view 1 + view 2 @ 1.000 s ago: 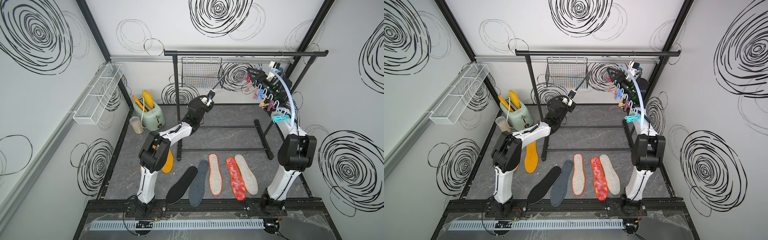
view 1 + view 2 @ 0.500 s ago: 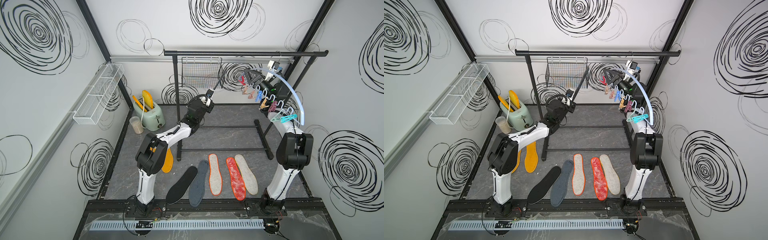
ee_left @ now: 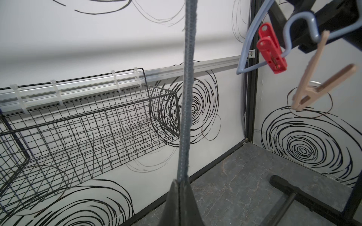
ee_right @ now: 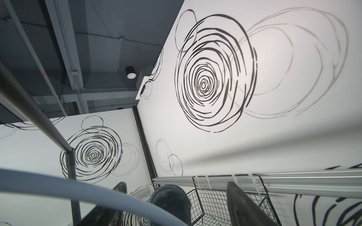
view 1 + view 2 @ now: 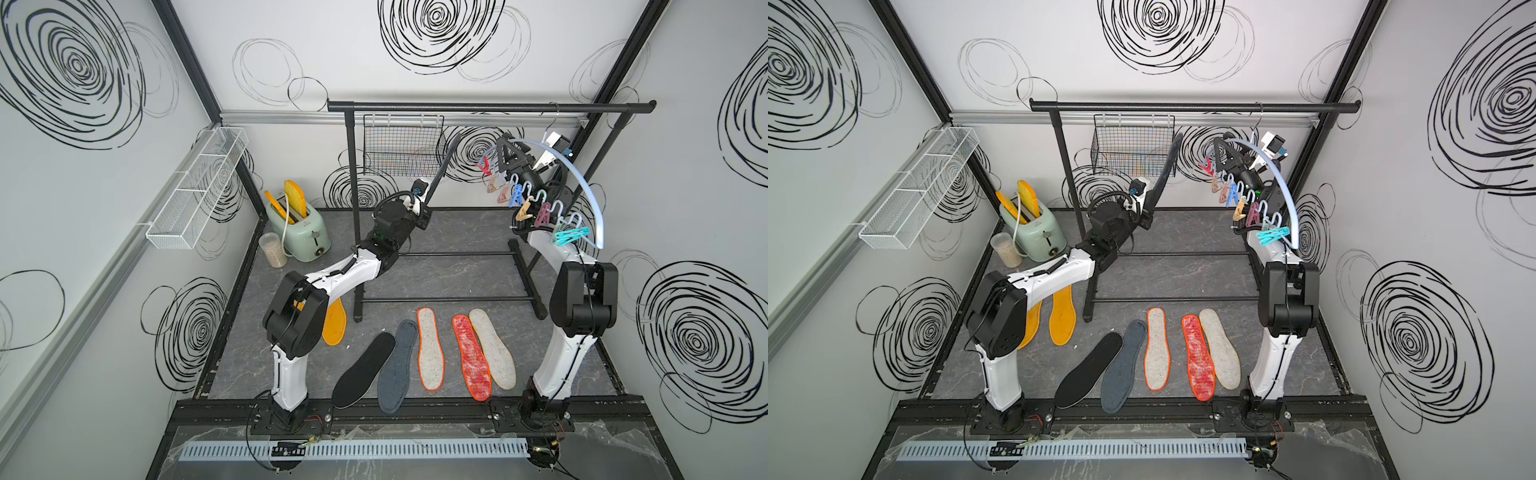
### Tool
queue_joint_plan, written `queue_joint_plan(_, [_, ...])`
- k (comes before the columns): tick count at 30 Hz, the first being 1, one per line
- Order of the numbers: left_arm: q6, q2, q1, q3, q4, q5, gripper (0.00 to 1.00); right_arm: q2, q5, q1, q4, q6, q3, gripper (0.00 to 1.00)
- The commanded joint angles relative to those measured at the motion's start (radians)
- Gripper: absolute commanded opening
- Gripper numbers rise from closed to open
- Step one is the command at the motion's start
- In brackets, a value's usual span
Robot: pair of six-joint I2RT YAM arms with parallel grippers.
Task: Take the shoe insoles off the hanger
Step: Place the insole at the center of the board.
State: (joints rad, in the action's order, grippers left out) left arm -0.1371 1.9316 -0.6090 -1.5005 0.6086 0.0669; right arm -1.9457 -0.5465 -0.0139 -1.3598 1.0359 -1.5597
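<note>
Left gripper [image 3: 181,187], clamped tight on one end of a dark grey-blue insole [image 5: 444,166], holds it edge-up, clear of the hanger [image 4: 58,181]. Right gripper [image 4: 176,185] stands wide open beside the hanger, gripping nothing. The insole appears light, thin and felt-soft, yet stiff enough to stand out straight, so an end pinch suits it.

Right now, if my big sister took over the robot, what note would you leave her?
Left gripper: shut on a grey-blue insole, held upright, clear of the hanger.
Right gripper: open, up by the hanger's red peg.
Hanger: hooked on the black rail; no insole shows on its pegs.
Done: the other insoles lie on the floor.
To do: lay the held insole down with them.
</note>
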Motion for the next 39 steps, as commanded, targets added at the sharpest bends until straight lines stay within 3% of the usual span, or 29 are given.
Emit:
queue_joint_plan(1, [0.022,-0.041,-0.005,0.005,0.043,-0.012,0.00,0.005,0.097,-0.025,-0.152,0.002,0.067,0.80])
queue_joint_plan(12, [0.011,-0.042,-0.006,0.008,0.041,-0.010,0.00,-0.089,0.263,-0.027,-0.497,0.156,0.081,0.78])
queue_joint_plan(18, [0.008,-0.042,-0.008,0.007,0.041,-0.012,0.00,-0.080,0.285,-0.028,-0.495,0.140,0.078,0.80])
queue_joint_plan(23, [0.006,-0.046,-0.009,0.008,0.037,-0.007,0.00,0.012,0.373,-0.026,-0.365,0.052,0.164,0.79])
queue_joint_plan(27, [0.007,-0.054,-0.014,0.003,0.022,-0.001,0.00,0.149,0.455,-0.028,0.138,-0.031,0.177,0.80])
queue_joint_plan(29, [0.015,-0.068,-0.016,0.003,0.006,0.009,0.00,0.161,0.416,-0.031,0.099,-0.126,0.185,0.80])
queue_joint_plan(39, [0.040,-0.147,-0.028,0.029,-0.059,0.007,0.00,0.199,0.351,0.007,0.076,-0.102,0.201,0.82])
